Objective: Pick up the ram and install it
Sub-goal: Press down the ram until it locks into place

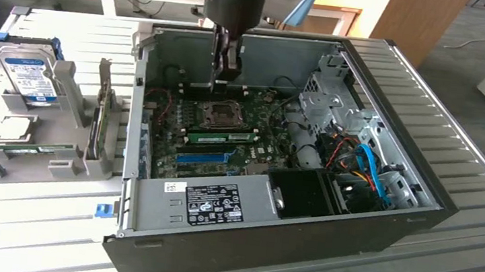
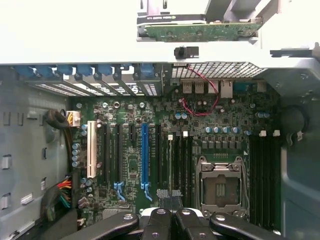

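Exterior view | hand (image 1: pixel 224 73) vertical (fingers together) | above motherboard (image 1: pixel 224 134)

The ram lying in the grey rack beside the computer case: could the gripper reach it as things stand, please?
Probably yes. The gripper hangs high above the board, and the ram lies open in the rack; it could move over the case wall to it.

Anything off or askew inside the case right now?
Nothing stands out. A ram stick sits level in its slot beside the CPU socket. The gripper hangs above the board, fingers together. A red wire loops near the rear ports, away from the slots.
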You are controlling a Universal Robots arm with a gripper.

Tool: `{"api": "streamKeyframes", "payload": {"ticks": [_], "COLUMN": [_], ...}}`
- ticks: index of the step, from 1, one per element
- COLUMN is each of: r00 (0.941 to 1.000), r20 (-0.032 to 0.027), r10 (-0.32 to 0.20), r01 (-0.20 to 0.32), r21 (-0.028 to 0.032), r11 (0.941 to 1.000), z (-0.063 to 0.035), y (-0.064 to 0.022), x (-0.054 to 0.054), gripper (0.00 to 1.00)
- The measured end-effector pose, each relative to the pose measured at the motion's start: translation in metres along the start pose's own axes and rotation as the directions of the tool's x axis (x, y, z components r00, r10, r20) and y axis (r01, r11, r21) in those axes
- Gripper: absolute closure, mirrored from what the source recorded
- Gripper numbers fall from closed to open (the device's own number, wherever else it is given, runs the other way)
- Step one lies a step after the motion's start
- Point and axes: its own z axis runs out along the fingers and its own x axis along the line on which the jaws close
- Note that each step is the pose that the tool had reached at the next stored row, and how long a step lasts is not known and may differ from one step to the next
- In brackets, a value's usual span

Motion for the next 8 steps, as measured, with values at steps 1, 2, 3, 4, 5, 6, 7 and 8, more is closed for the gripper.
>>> {"api": "streamKeyframes", "payload": {"ticks": [1, 2, 3, 4, 5, 6, 7, 8], "r00": [1.0, 1.0, 1.0, 1.0, 1.0, 1.0, 1.0, 1.0], "r20": [-0.0007, -0.0015, -0.0022, -0.0029, -0.0038, -0.0046, -0.0055, -0.0064], "r10": [0.0, 0.0, 0.0, 0.0, 0.0, 0.0, 0.0, 0.0], "r01": [0.0, 0.0, 0.0, 0.0, 0.0, 0.0, 0.0, 0.0], "r21": [0.0, 0.0, 0.0, 0.0, 0.0, 0.0001, 0.0001, 0.0001], "r11": [1.0, 1.0, 1.0, 1.0, 1.0, 1.0, 1.0, 1.0], "z": [-0.0019, -0.0039, -0.0058, -0.0076, -0.0094, -0.0112, -0.0128, -0.0144], "y": [0.0001, 0.0001, 0.0002, 0.0003, 0.0003, 0.0004, 0.0004, 0.0005], "x": [0.0, 0.0, 0.0, 0.0, 0.0, 0.0, 0.0, 0.001], "gripper": [0.89, 0.89, 0.89, 0.89, 0.89, 0.89, 0.89, 0.89]}}
